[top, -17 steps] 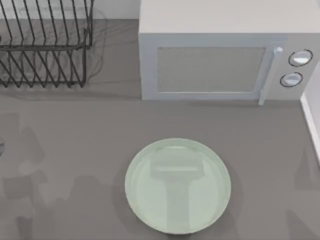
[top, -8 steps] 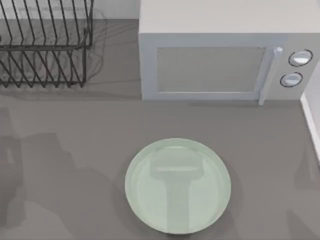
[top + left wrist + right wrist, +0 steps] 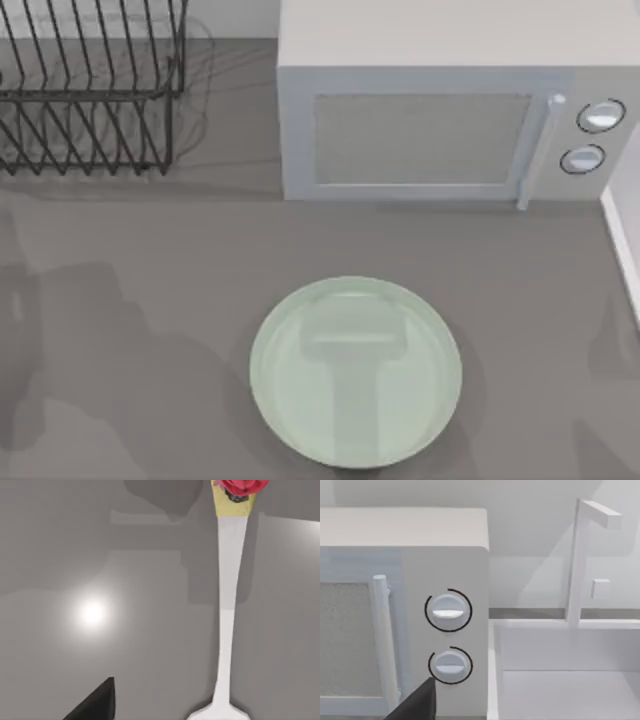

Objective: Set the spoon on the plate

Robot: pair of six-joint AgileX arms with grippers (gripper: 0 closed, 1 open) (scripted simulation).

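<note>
One spoon (image 3: 228, 595) on the table; one bare plate (image 3: 356, 372).

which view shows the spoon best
The left wrist view: the white spoon with a slim handle lies on the grey table, its red ornament at one end and the start of the bowl at the picture's edge. The top view has the pale mint-green round plate, and the right wrist view faces the white microwave.

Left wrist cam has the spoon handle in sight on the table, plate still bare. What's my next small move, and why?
Probably lower the left gripper onto the spoon handle and centre it before closing. The spoon lies flat on the grey table, ungrasped, with one dark finger off to the side of it, and the plate holds nothing yet.
</note>
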